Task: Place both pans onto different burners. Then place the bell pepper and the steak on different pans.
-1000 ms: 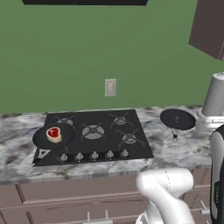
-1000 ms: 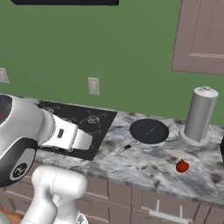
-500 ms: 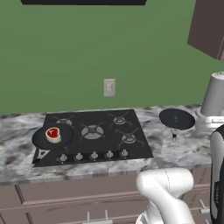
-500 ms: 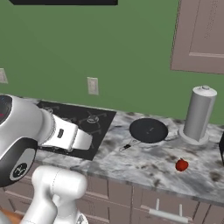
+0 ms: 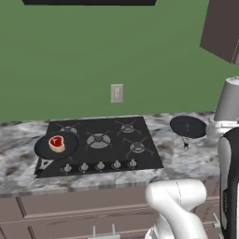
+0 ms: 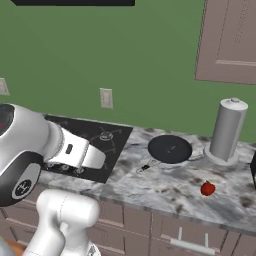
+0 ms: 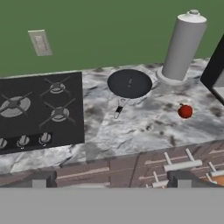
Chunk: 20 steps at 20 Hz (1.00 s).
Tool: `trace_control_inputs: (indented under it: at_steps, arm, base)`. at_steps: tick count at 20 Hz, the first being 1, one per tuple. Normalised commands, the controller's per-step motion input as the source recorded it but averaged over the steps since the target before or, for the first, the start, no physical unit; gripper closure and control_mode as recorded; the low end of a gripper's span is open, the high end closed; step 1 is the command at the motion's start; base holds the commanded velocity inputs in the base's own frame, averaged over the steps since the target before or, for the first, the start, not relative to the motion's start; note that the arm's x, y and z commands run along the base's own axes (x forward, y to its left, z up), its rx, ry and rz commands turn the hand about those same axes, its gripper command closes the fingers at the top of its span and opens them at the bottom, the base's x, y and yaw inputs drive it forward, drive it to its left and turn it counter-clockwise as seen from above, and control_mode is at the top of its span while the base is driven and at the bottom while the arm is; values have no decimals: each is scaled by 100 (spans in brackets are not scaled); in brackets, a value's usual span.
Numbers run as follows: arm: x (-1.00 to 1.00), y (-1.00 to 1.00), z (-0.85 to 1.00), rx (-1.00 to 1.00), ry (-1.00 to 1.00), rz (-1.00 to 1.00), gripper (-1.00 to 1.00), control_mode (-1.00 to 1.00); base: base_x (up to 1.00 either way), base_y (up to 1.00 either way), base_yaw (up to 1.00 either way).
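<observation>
Two black pans — one (image 5: 56,145) at the cooktop's (image 5: 149,161) front left corner, one (image 5: 187,126) on the worktop (image 6: 170,185) just off the cooktop's right edge. One steak (image 5: 57,143). One red bell pepper (image 6: 207,188). Five burners — the middle one (image 5: 98,140) among them. Five silver knobs (image 5: 100,165) along the cooktop's front edge. One grey canister (image 6: 227,131).

A black pan (image 7: 129,83) lies flat on the marble counter (image 7: 144,127), its short handle (image 7: 119,107) pointing toward the counter's front edge. The pan lies between the cooktop (image 7: 41,111) and a grey cylinder (image 7: 182,43) standing upright near the wall. A red bell pepper (image 7: 185,111) rests on the counter, apart from the pan. A wall outlet (image 7: 40,42) sits above the cooktop.
</observation>
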Motion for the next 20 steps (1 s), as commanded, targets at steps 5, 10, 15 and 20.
trace_control_inputs:
  at_steps: [5,10,15,20]
  arm:
    - [31,-11,-3,0,2,0,-100,-100]
    - [20,-19,-13,0,0,0,-100,-100]
    - [32,-5,-20,0,3,0,-100,-100]
    - [33,0,-24,4,7,-6,-100,-100]
  base:
    - [0,0,0]
    - [0,0,0]
    - [0,0,0]
    - [0,0,0]
